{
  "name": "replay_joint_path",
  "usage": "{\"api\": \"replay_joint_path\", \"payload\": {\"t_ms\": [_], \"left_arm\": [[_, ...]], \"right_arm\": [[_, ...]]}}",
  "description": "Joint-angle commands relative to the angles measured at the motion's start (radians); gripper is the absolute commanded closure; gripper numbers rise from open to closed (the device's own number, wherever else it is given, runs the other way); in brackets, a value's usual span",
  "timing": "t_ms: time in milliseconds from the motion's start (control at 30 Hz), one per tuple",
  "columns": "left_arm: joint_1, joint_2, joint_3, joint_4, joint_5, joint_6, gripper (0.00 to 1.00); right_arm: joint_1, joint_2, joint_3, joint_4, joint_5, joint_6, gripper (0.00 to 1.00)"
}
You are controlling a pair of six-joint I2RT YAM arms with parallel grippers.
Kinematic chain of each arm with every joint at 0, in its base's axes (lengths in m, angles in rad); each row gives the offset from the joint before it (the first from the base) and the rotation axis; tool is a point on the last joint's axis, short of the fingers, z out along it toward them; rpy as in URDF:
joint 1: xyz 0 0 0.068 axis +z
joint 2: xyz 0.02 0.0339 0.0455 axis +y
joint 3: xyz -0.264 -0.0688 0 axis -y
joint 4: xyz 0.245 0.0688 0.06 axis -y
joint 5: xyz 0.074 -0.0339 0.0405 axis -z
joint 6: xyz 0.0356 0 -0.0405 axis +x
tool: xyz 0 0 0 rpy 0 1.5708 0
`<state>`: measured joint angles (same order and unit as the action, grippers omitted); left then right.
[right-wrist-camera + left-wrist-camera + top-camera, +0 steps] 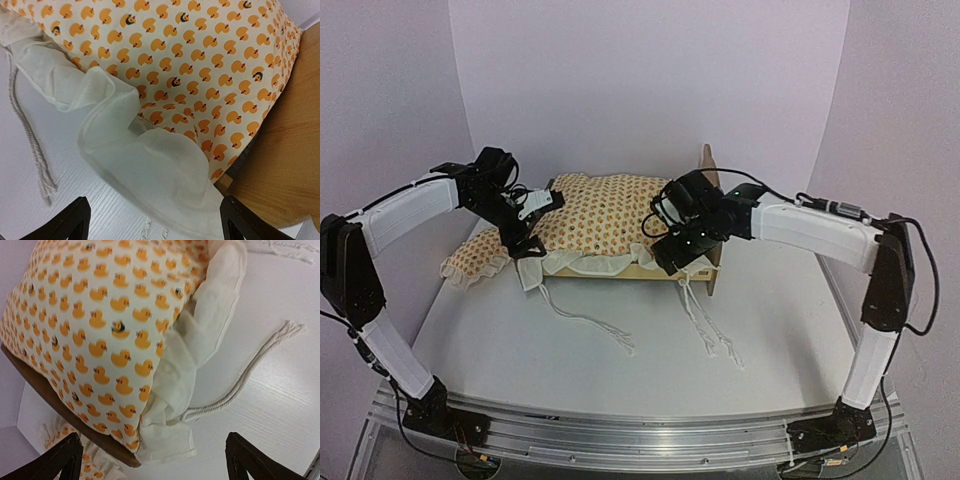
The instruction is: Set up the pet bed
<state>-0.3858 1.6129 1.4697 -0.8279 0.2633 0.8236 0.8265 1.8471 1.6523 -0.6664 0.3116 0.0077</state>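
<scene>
On the left of the white table (620, 380) lies the pillow (472, 260), ruffled and duck-printed, close against the foot end of the bed (708, 165). The left gripper (523, 243) hangs over that end, pointing down at the near left corner. In its wrist view its fingers (62, 460) stand wide apart with nothing between them, the cushion's corner lying just beyond. There a dark wooden edge, the footboard (60, 407), runs under the cushion (605, 205), and a bit of the pillow shows below it. The bed stands toward the far middle of the table, its length running left to right. The cushion lies on it and covers the base from end to end. A cream frill (200, 340) spills over the near side rail, and two ties (590, 325) trail from it across the table toward the arms, one from the left corner, one from nearer the right. The right gripper (665, 248) hovers at the near right part of the bed, over the frill. Its fingers (72, 222) are also spread wide and hold nothing. Rightmost, the plywood headboard (282, 165) rises upright, the cushion's end pressed against it.
</scene>
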Motion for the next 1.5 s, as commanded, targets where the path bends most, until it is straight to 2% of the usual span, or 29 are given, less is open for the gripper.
{"api": "replay_joint_path", "payload": {"t_ms": [0, 133, 200, 233, 400, 467, 500, 800, 967, 1033, 1200, 1300, 1467], "left_arm": [[0.011, -0.019, -0.131, 0.153, -0.135, 0.088, 0.01], [0.013, 0.018, -0.183, 0.238, -0.191, 0.096, 0.05], [0.014, 0.042, -0.188, 0.272, -0.203, 0.100, 0.11], [0.014, 0.055, -0.187, 0.286, -0.206, 0.100, 0.17], [0.016, 0.089, -0.150, 0.269, -0.201, 0.095, 0.70], [0.016, 0.092, -0.149, 0.254, -0.198, 0.101, 0.96], [0.018, 0.088, -0.147, 0.246, -0.192, 0.101, 0.99], [0.019, 0.010, -0.075, 0.069, -0.013, 0.043, 1.00], [0.019, 0.011, -0.109, 0.114, -0.031, 0.036, 1.00], [0.019, 0.032, -0.079, 0.109, -0.020, 0.017, 1.00], [0.018, 0.062, 0.011, 0.054, 0.051, -0.057, 1.00], [0.018, 0.057, 0.014, 0.054, 0.089, -0.099, 1.00], [0.017, 0.064, 0.005, 0.057, 0.101, -0.154, 1.00]], "right_arm": [[-0.062, 0.107, 0.128, -0.050, 0.062, -0.084, 0.12], [-0.120, 0.179, 0.164, -0.146, 0.014, -0.071, 0.17], [-0.125, 0.181, 0.151, -0.170, -0.006, -0.087, 0.22], [-0.125, 0.181, 0.147, -0.176, -0.008, -0.091, 0.29], [-0.142, 0.175, 0.128, -0.200, 0.006, -0.094, 0.84], [-0.156, 0.154, 0.099, -0.208, 0.024, -0.099, 1.00], [-0.167, 0.135, 0.083, -0.215, 0.045, -0.100, 1.00], [-0.251, 0.010, 0.002, -0.258, 0.200, -0.142, 1.00], [-0.257, 0.030, 0.021, -0.258, 0.114, -0.146, 1.00], [-0.257, 0.053, 0.024, -0.259, 0.098, -0.127, 0.90], [-0.241, 0.020, 0.030, -0.269, -0.044, -0.089, 0.45], [-0.184, -0.037, 0.033, -0.262, -0.034, -0.099, 0.22], [-0.103, -0.130, 0.058, -0.227, -0.046, -0.018, 0.18]]}}
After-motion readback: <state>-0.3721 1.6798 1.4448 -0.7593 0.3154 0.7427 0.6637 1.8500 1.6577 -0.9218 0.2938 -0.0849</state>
